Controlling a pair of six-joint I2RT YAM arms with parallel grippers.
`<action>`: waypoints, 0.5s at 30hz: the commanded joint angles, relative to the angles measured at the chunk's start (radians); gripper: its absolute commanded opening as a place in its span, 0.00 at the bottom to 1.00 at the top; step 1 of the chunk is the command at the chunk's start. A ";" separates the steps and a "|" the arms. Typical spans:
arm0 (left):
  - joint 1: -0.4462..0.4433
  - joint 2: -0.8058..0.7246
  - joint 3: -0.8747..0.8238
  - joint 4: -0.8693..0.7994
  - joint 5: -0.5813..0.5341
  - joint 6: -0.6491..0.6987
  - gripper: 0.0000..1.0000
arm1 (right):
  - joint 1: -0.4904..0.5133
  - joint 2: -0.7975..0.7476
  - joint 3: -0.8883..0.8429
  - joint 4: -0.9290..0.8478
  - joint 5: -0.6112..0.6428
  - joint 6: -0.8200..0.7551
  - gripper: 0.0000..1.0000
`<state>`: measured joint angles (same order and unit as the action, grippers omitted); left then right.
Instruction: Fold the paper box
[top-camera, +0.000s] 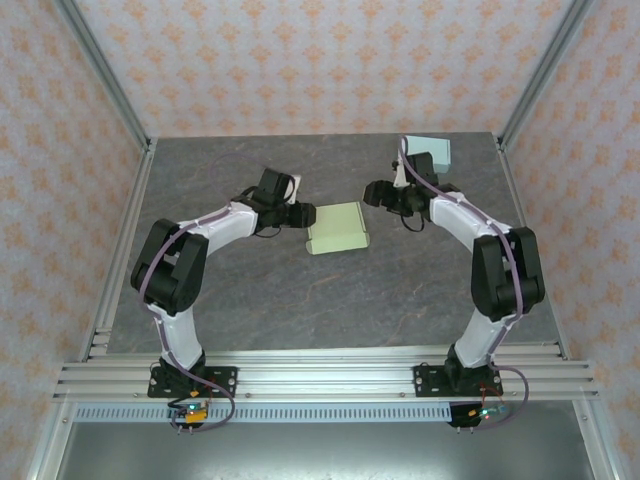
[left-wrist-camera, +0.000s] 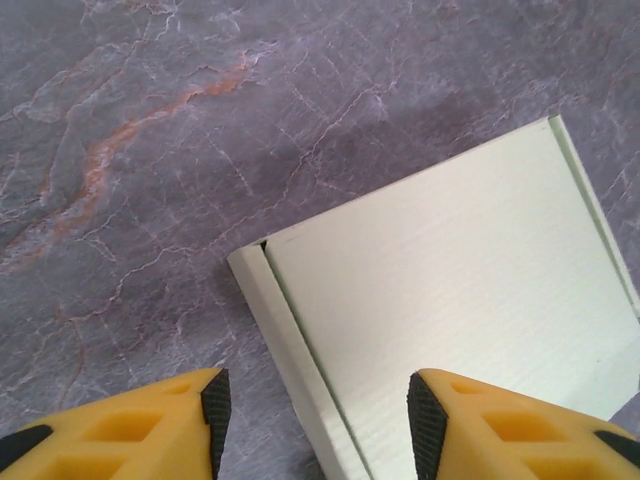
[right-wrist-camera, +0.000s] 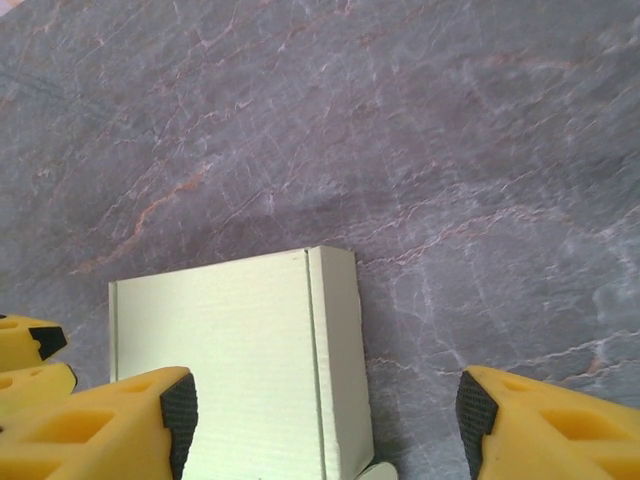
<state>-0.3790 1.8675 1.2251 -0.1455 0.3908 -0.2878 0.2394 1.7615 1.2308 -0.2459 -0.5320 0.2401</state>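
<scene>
While the paper box is lying flat, lid down but front flap still untucked, near the middle of the table, its long side running roughly left to right and slightly tilted, both arms are leaning in toward it from opposite ends. The left gripper is sitting nearer, right at the box's left end. In its wrist view the jaws are standing open astride that end, one finger hanging over the lid and the other over bare table, with nothing clamped between them. The right gripper is hovering just off the far right corner, its jaws gaping wide and likewise holding nothing. Its wrist view is showing the box's right end lying below and between the fingers. Both arms are bending with elbows raised, wrists pointing at each other across the box. Judging from this, the coming move is turning on those two short ends: each gripper is needing to line up squarely with its own end, and the left arm is facing the shorter travel.
</scene>
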 joint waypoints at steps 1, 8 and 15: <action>0.011 0.036 -0.004 -0.013 0.027 -0.045 0.52 | -0.013 0.053 -0.008 0.032 -0.084 0.074 0.72; 0.016 0.076 -0.092 0.034 -0.030 -0.023 0.40 | -0.031 0.168 0.019 0.066 -0.274 0.079 0.72; 0.075 0.095 -0.219 0.265 0.121 -0.108 0.25 | -0.032 0.266 0.048 0.102 -0.374 0.098 0.74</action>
<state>-0.3393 1.9156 1.0813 0.1146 0.5106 -0.3595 0.2081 1.9911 1.2407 -0.1905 -0.8169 0.3145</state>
